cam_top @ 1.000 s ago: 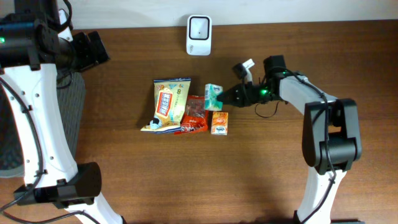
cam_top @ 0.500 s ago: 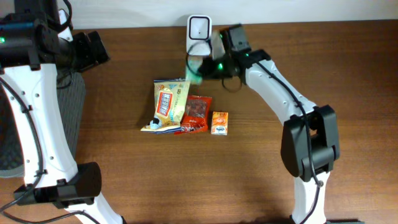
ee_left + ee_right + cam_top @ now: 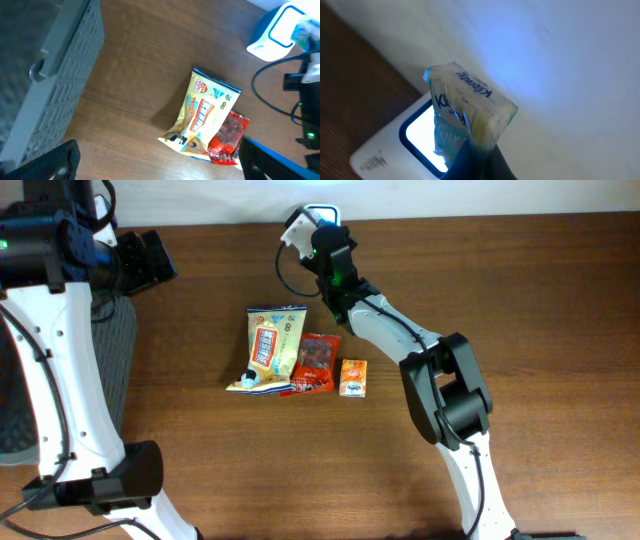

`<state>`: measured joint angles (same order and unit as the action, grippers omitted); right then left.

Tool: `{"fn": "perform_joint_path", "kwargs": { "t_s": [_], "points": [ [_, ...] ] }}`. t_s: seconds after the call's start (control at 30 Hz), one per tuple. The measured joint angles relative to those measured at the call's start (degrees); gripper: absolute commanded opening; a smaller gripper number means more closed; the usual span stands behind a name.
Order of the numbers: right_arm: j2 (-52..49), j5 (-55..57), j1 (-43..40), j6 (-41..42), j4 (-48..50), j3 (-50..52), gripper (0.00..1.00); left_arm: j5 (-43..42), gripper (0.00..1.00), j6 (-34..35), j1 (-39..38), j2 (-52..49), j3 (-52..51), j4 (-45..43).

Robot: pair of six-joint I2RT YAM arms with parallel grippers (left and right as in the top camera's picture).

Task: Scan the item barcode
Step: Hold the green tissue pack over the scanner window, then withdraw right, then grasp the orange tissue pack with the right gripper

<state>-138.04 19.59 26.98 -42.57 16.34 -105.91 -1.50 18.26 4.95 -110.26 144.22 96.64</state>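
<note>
Gray basket (image 3: pixel 55 70) (desk's left edge): contents were hidden. Right gripper (image 3: pixel 472 152) pinched the Kleenex pack (image 3: pixel 470 110) and had moved from mid-desk to over the scanner (image 3: pixel 390 147). Left gripper (image 3: pixel 157 167) jaws were spread.

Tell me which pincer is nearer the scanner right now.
Right. The right pincer holds a tissue pack right in front of the scanner; the left pincer hangs open far off, near the grey basket.

overhead: evenly lit, sharp | right wrist: scanner (image 3: pixel 380 152) window glares blue
</note>
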Motion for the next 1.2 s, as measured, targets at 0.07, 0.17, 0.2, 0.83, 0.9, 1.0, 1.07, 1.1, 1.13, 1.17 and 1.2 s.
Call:
{"fn": "perform_joint_path", "kwargs": {
  "t_s": [0.07, 0.17, 0.2, 0.83, 0.9, 1.0, 1.07, 1.1, 1.13, 1.17, 1.2],
  "points": [
    [-0.48, -0.26, 0.00, -3.91, 0.13, 0.00, 0.04, 0.00, 0.99, 0.00, 0.00, 0.00, 0.00, 0.02],
    [-0.50, -0.57, 0.00, -7.04, 0.39, 0.00, 0.04, -0.02, 0.99, 0.00, 0.00, 0.00, 0.00, 0.02],
    [-0.59, -0.20, 0.00, -6.43, 1.49, 0.00, 0.04, -0.02, 0.99, 0.00, 0.00, 0.00, 0.00, 0.02],
    [8.26, 12.52, -43.30, 50.56, -49.40, -0.48, 0.04, 0.00, 0.99, 0.00, 0.00, 0.00, 0.00, 0.07],
    [8.26, 5.60, -50.38, 52.09, -52.30, -0.46, 0.04, -0.02, 0.99, 0.00, 0.00, 0.00, 0.00, 0.04],
    [8.26, -1.79, -60.78, 53.29, -54.75, -0.42, 0.41, -0.02, 0.99, 0.00, 0.00, 0.00, 0.00, 0.02],
    [8.26, -4.37, -65.99, 53.55, -55.01, -0.42, 0.99, -0.02, 0.99, 0.00, 0.00, 0.00, 0.00, 0.04],
    [8.26, -5.64, -67.78, 53.90, -55.10, -0.42, 0.99, -0.02, 0.99, 0.00, 0.00, 0.00, 0.00, 0.04],
    [8.26, -6.73, -69.07, 53.94, -55.12, -0.42, 0.99, -0.02, 0.99, 0.00, 0.00, 0.00, 0.00, 0.02],
    [8.26, -8.28, -70.10, 53.92, -55.17, -0.42, 0.99, -0.02, 0.99, 0.00, 0.00, 0.00, 0.00, 0.04],
    [8.26, -10.49, -70.73, 54.01, -55.15, -0.42, 0.99, -0.02, 0.99, 0.00, 0.00, 0.00, 0.00, 0.02]
  ]
}}
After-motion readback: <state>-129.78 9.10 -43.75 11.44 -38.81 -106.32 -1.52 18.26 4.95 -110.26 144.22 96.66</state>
